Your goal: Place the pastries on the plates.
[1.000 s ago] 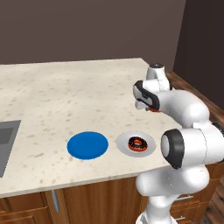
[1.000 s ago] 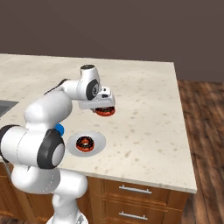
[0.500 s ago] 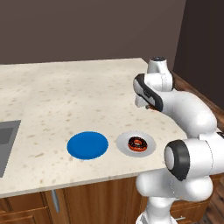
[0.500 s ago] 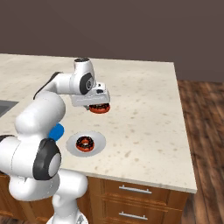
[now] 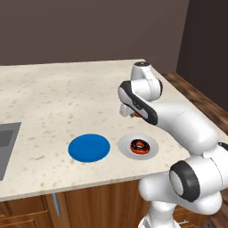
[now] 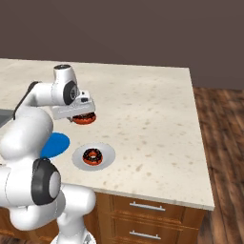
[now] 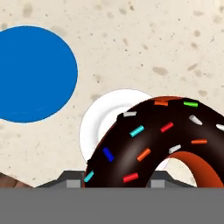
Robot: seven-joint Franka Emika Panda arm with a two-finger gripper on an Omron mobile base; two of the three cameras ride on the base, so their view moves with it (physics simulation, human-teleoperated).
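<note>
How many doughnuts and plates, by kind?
Doughnuts: 2, one on the white plate at, one in the gripper at
Plates: 2, white and blue
Sink: 1
Total: 5

The gripper (image 6: 83, 116), shut around a chocolate-iced doughnut (image 6: 84, 118), has moved across the counter toward the grey-white plate (image 6: 107, 150) and now hangs just behind it, nearer the blue plate (image 6: 56, 144) than a second ago. The arm's elbow has swung outward, away from the grey-white plate.
</note>
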